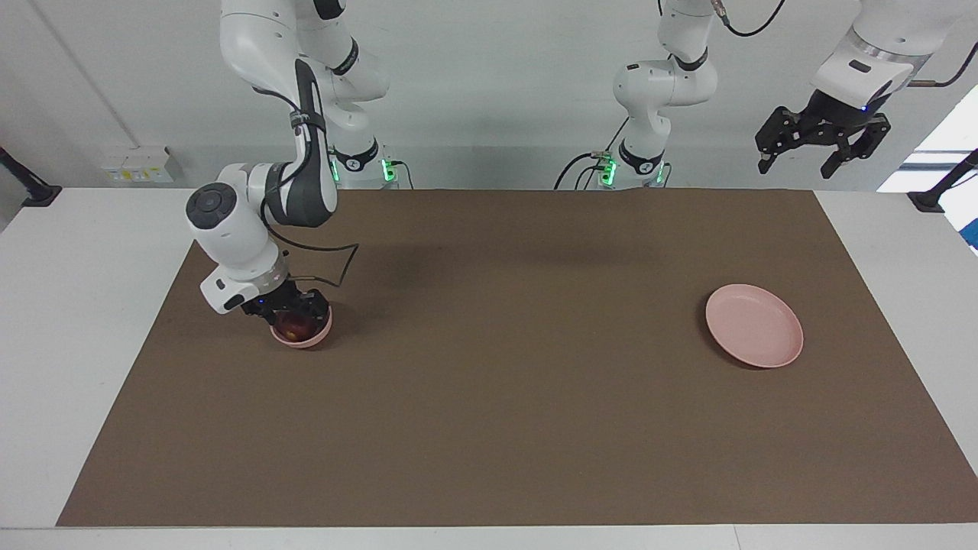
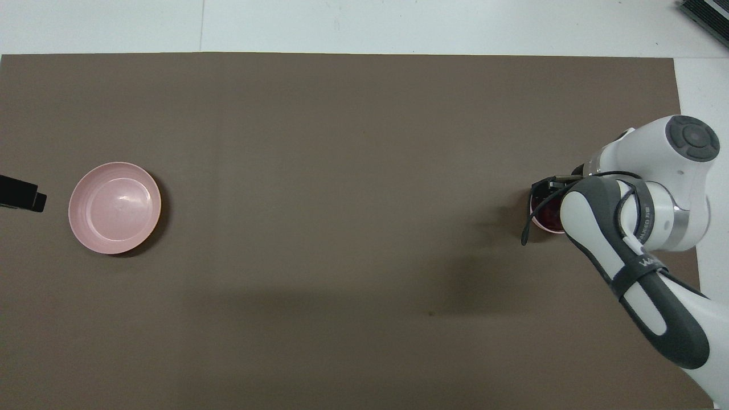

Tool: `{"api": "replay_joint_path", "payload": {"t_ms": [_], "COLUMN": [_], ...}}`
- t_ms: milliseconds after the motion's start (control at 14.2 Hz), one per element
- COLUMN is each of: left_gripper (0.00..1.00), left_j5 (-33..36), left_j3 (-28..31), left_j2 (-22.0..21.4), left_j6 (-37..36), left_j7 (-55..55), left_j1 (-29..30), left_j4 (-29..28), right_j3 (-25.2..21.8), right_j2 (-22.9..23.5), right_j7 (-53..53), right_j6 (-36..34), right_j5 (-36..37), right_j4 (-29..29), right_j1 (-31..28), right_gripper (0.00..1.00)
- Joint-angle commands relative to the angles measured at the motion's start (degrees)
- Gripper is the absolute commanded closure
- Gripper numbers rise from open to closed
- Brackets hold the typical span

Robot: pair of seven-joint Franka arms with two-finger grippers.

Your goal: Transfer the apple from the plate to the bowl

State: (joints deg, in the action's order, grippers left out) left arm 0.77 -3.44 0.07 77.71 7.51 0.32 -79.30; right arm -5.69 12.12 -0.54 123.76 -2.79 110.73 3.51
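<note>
The dark red apple (image 1: 296,327) lies in the small pink bowl (image 1: 309,341) toward the right arm's end of the table; in the overhead view the apple (image 2: 547,213) shows past the arm, with a sliver of the bowl (image 2: 540,226). My right gripper (image 1: 289,308) hangs open just above the bowl, its fingers either side of the apple's top and not gripping it. The flat pink plate (image 1: 754,336) (image 2: 114,207) sits bare toward the left arm's end. My left gripper (image 1: 821,156) waits open, high above that end.
A brown mat (image 1: 489,428) covers most of the white table (image 1: 76,252). The right arm's elbow and its looped black cable (image 1: 336,263) stand over the mat beside the bowl. The left gripper's tip (image 2: 21,194) shows at the overhead view's edge.
</note>
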Motion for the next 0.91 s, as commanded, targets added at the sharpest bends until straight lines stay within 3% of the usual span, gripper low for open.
{"api": "replay_joint_path", "payload": {"t_ms": [0,492,844], "left_gripper": [0.0,0.0,0.0], "left_j5": [0.37,0.37,0.37], "left_j3": [-0.6,-0.51,-0.69], "left_j2": [-1.39,-1.39,-1.39], "left_j6": [-0.45,-0.45,-0.54], "left_j7": [-0.48,-0.48,-0.57], "left_j1": [0.73,0.65,0.47], "left_j4": [-1.47,-1.47,-1.47], "right_j3": [0.32,0.94,0.76], "right_j2": [-4.72,-13.95,-14.58], "right_j7": [2.46,5.02,5.11], "right_j6": [-4.91,-23.02,-35.5], "right_j5": [3.47,5.25,5.16], "right_j4": [-2.08,-12.36,-22.56], "right_j1": [-0.17,0.19,0.19], "right_gripper": [0.0,0.0,0.0]}}
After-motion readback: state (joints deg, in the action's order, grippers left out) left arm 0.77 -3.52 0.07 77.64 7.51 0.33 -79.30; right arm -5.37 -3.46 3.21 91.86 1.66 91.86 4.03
